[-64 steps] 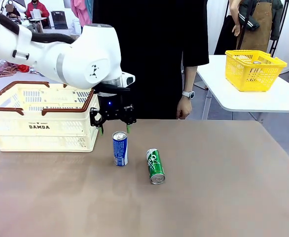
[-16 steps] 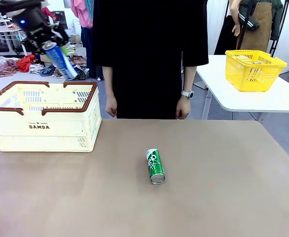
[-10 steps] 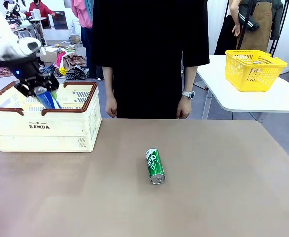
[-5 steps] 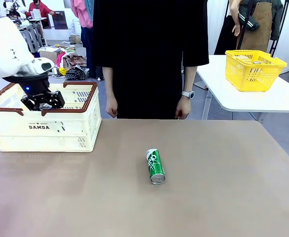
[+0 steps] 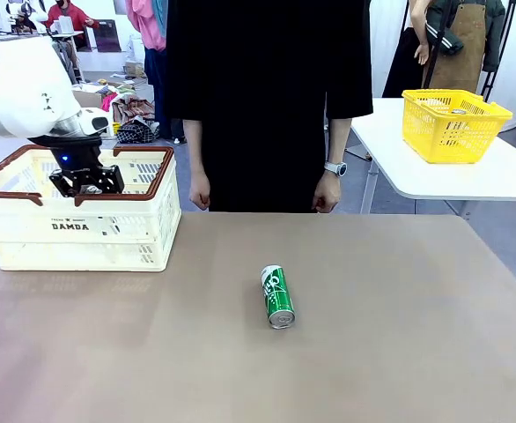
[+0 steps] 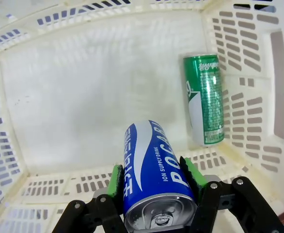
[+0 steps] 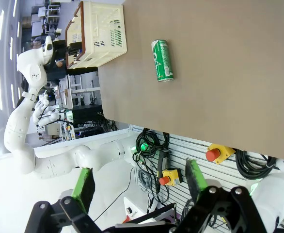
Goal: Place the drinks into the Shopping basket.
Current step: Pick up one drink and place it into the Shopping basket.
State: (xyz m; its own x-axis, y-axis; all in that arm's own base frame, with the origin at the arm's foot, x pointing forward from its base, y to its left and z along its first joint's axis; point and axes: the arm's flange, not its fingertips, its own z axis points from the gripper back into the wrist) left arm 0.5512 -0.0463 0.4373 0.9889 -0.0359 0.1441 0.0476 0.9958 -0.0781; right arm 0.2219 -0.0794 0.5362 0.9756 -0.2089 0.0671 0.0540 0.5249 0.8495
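1. Three cans matter here. A blue can (image 6: 149,160) is clamped in the left gripper (image 6: 152,177). A green can (image 6: 205,97) lies on its side on the floor of the Shopping basket (image 5: 108,231), against a slotted side wall. A second green can (image 5: 277,296) lies on its side out on the table (image 5: 399,344), well apart from the basket.
2. The left gripper's green pads press on either side of the blue can near its silver top, with the jaws partly closed around it. The can hangs tilted, bottom end toward the basket floor. I cannot tell whether it touches.
3. Seen from the front, that gripper sits down past the brown rim, inside the basket. I take that as deliberate: let go from low down, the can should settle rather than bounce.
4. The blue can hangs over bare floor beside the green can, not above it, so it should land without knocking it.
5. The right gripper (image 7: 138,182) is spread wide and holds nothing, parked off the table's near edge.
6. The person (image 5: 267,106) stands at the far edge, hands hanging, not joining in.
7. My guess is that releasing comes next, which leaves the can on the table to fetch.
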